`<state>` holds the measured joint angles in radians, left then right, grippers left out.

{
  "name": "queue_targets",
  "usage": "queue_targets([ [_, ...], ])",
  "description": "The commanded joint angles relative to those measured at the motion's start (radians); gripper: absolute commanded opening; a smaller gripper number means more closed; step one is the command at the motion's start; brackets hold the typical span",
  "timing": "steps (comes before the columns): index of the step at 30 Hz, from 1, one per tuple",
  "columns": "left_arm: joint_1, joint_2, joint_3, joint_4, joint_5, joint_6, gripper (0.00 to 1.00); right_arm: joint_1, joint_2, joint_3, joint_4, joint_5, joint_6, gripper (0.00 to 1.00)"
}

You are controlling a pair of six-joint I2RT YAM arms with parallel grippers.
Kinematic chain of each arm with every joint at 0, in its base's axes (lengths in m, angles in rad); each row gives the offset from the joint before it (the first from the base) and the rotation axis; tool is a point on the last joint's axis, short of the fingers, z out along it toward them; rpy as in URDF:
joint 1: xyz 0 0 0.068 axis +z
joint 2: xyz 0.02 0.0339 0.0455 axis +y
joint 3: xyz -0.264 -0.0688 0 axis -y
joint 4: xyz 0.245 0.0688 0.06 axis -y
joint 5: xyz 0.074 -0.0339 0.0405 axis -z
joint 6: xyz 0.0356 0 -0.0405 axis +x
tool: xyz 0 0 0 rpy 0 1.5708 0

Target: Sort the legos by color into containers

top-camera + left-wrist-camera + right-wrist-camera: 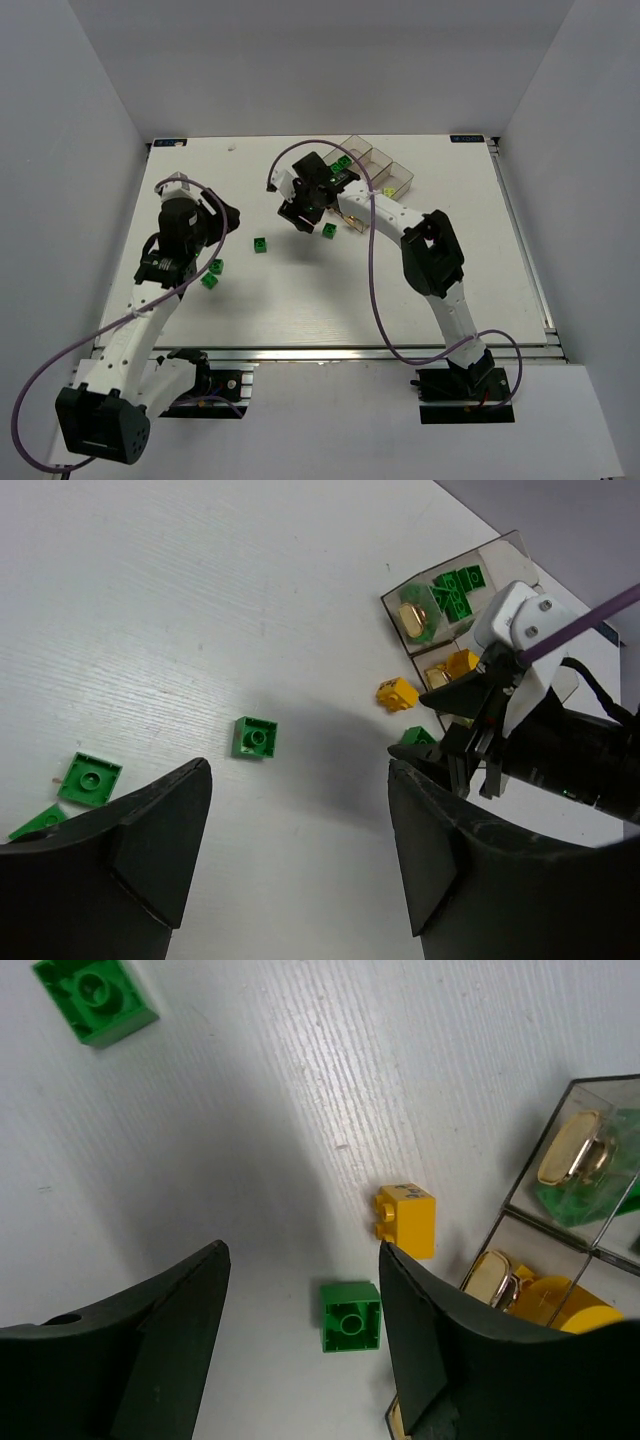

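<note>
The clear containers [372, 152] sit at the back of the table; in the left wrist view the containers [497, 552] hold green and orange legos. My right gripper [303, 212] hovers open just left of them. In its wrist view the right gripper [303, 1250] is empty above a green lego [350, 1317], which lies on the table near its right finger. An orange lego [407, 1222] lies beside the containers [566, 1088]. My left gripper [228, 222] is open and empty. From the left gripper [298, 770], a green lego [256, 737] lies ahead on the table.
Two more green legos [210, 280] lie by the left arm, seen also as green legos [90, 779] at the left in its wrist view. Another green lego [260, 245] lies mid-table. White walls enclose the table; the purple cable [372, 270] loops over the right arm.
</note>
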<state>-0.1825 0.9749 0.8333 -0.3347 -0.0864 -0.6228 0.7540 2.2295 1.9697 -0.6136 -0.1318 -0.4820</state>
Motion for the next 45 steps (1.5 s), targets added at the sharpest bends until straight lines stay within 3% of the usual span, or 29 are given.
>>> queue_targets([
  [1, 0.003, -0.076, -0.043, -0.046, -0.059, -0.028, 0.81, -0.012, 0.015, 0.003, 0.077, 0.104, 0.037, 0.66],
  [8, 0.003, -0.128, -0.097, -0.07, -0.053, -0.058, 0.81, -0.018, 0.051, -0.017, 0.169, 0.193, -0.015, 0.58],
  [25, 0.003, -0.113, -0.109, -0.069, -0.044, -0.075, 0.81, -0.035, 0.099, -0.063, 0.207, 0.173, -0.063, 0.46],
  [31, 0.003, -0.093, -0.111, -0.073, -0.049, -0.074, 0.81, -0.038, 0.099, -0.068, 0.204, 0.106, -0.084, 0.3],
  [35, 0.003, -0.079, -0.12, -0.086, -0.059, -0.092, 0.83, -0.047, 0.088, -0.054, 0.189, 0.043, -0.084, 0.09],
  [38, 0.003, -0.081, -0.123, -0.09, -0.072, -0.109, 0.84, -0.059, 0.03, -0.081, 0.195, -0.037, -0.07, 0.0],
  [45, 0.003, -0.099, -0.132, -0.13, -0.145, -0.14, 0.88, -0.136, -0.232, -0.271, 0.392, -0.173, 0.048, 0.0],
])
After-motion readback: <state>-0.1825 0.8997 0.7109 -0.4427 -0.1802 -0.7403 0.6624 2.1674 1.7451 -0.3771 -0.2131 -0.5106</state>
